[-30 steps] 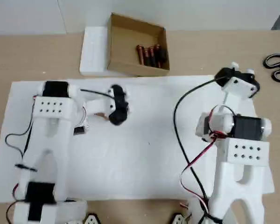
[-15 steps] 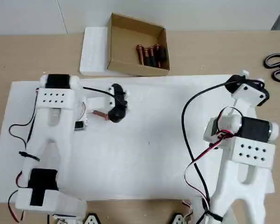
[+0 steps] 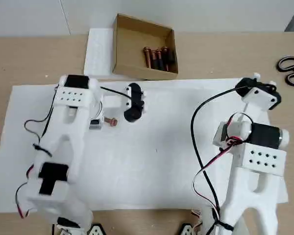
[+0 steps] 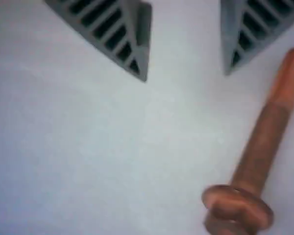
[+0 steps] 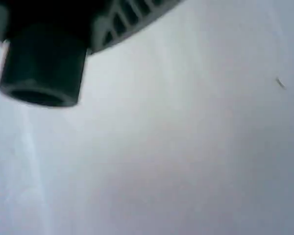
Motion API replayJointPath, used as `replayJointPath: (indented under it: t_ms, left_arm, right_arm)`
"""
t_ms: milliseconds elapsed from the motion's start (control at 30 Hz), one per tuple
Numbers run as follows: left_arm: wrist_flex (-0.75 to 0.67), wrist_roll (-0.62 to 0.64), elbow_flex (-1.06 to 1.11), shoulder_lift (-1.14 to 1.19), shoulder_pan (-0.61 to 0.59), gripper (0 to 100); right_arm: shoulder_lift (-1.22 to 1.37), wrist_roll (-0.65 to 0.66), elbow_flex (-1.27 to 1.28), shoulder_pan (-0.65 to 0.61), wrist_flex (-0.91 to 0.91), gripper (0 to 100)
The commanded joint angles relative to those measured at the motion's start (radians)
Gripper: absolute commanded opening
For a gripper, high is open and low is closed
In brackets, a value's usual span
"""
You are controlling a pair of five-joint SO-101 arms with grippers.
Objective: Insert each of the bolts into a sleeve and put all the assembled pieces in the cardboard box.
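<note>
Since before, left fingers (image 4: 112, 34) have moved closer to the box (image 3: 132, 54), spread wide beside (not around) the bolt (image 4: 257, 156), lying short of the box; right fingers (image 5: 132, 19) grip a sleeve (image 5: 41, 68).

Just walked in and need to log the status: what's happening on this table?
Two robot arms are pairing bolts with sleeves. The left claw is open above the white sheet, with a copper bolt lying loose beside it, not gripped. The right claw holds a black sleeve over the sheet. Several finished pieces lie in the cardboard box.
</note>
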Motion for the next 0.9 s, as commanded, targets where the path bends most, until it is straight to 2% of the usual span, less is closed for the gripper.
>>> replayJointPath:
  t_ms: [0,400,867]
  left_arm:
    - [0.034,-0.345,-0.151,0.08,0.003,10]
    - [0.244,-0.347,-0.549,0.423,0.006,10]
    - [0.245,-0.344,-0.553,0.477,0.066,8]
  right_arm:
    - [-0.018,0.011,-0.005,0.012,-0.021,0.2]
    - [-0.024,0.011,-0.005,0.012,-0.01,0.2]
    - [-0.025,0.009,-0.005,0.012,-0.01,0.2]
